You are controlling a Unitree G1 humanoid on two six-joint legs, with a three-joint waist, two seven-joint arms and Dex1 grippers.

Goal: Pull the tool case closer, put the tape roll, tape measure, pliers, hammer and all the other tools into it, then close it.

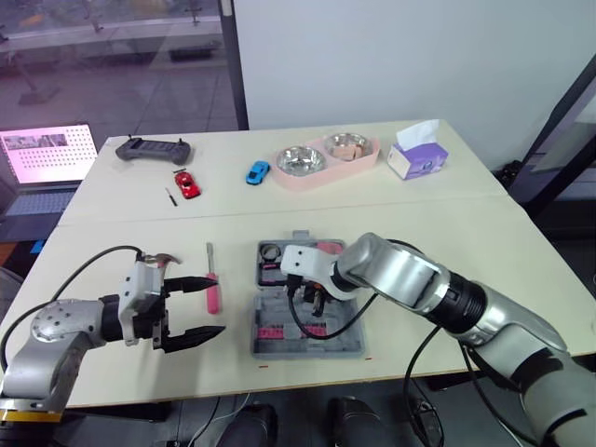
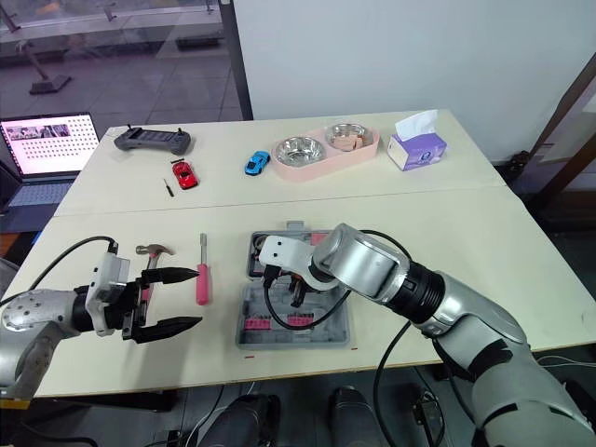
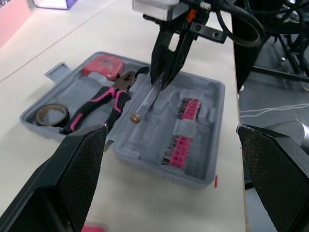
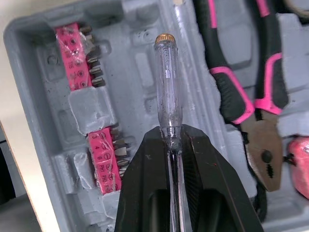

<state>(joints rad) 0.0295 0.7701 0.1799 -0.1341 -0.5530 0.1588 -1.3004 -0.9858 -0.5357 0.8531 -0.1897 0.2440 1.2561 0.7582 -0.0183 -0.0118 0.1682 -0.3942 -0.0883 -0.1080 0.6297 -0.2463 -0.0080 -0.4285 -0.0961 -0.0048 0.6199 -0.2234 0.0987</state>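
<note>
Head cam: L gripper [image 1: 210,306] spread wide, empty, low over worktop [image 1: 447,242]. Hammer [image 1: 160,262] beside its wrist, pink driver [image 1: 213,291] just off its tips. R gripper [image 1: 312,300] over open case [image 1: 259,346].
L wrist: R gripper pinches clear tester [image 3: 147,101], tilted, brass cap down by case's mid ridge. Pliers [image 3: 104,104], tape roll [image 3: 50,115], tape measure [image 3: 101,66] in the half beside it.
R wrist: tester clamped betw. fingers, bits [image 4: 72,63] one side, pliers the other.

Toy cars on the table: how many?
2. The red toy car sits on the far table, toward the robot's left. The blue toy car is to its right, beside the pink tray. None seem hidden.
</note>
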